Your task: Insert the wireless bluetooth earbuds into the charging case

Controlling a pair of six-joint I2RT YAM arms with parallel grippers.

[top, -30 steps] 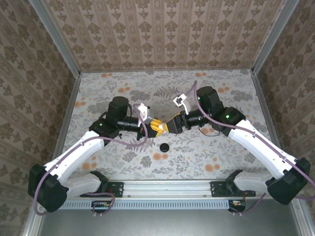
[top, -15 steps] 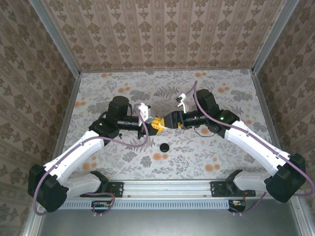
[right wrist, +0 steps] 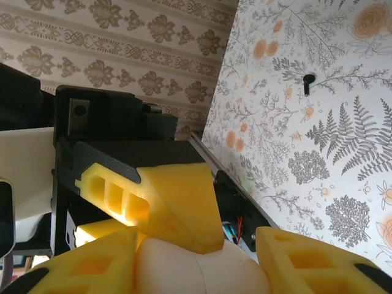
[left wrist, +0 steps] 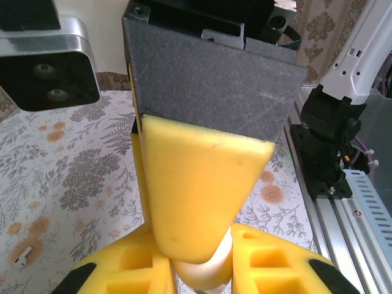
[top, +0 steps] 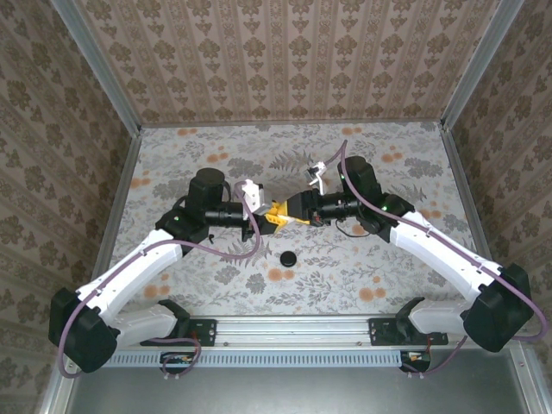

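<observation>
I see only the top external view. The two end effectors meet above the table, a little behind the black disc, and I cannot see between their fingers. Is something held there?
Observer: Yes. In the left wrist view the left end effector is closed on the charging case, which is white and rounded.
Operator: And the other arm?
Observer: In the right wrist view the right end effector has its fingers on both sides of the same case, with no gap showing.
Operator: Do you see an earbud?
Observer: One earbud lies on the table in the left wrist view, apart from both end effectors.
</observation>
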